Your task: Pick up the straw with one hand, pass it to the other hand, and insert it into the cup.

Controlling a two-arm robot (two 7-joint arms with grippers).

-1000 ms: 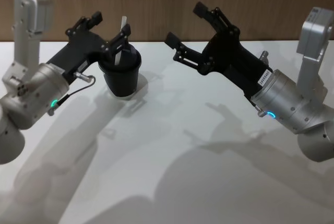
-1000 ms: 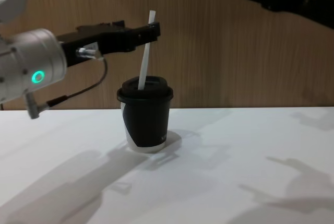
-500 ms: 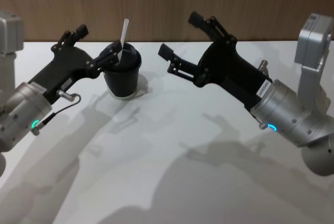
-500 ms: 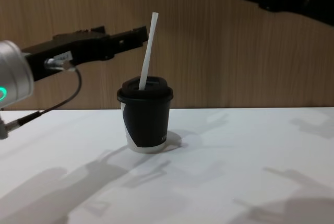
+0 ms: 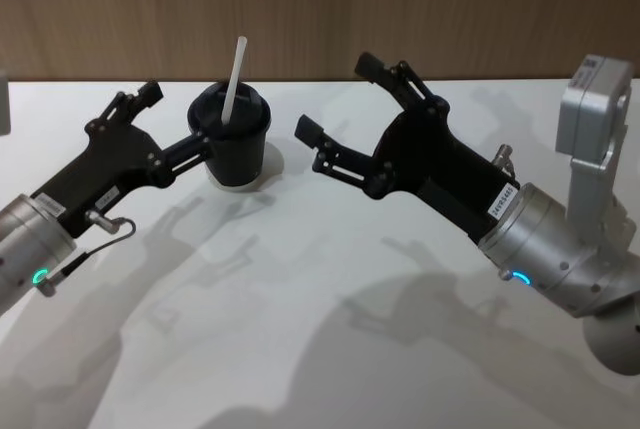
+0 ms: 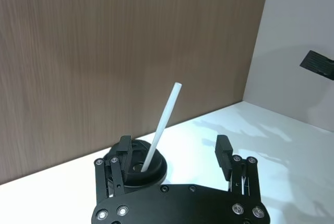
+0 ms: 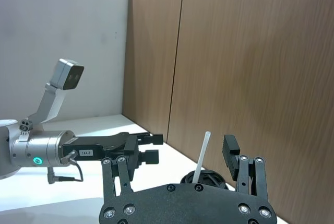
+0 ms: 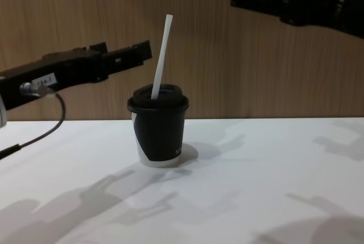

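Brown wood wall stands behind a white desk (image 5: 320, 349). On the desk sits a small black cup (image 5: 232, 139) with a round lid. A thin white straw (image 5: 234, 77) sticks up from the lid, leaning a little. Left tool (image 5: 172, 127) is beside the cup, open and holding nothing. Right tool (image 5: 335, 99) hangs nearby, wide open, holding nothing too.

The desk (image 5: 330, 349) is a plain white surface running back to a brown wood-grain wall (image 5: 400, 9). 1 thing stands directly on it: the cup (image 5: 232, 139), black with a domed lid and a white curved patch near its base, upright a little left of centre on the desk, near the wall. Grey shadows fall across the white top.
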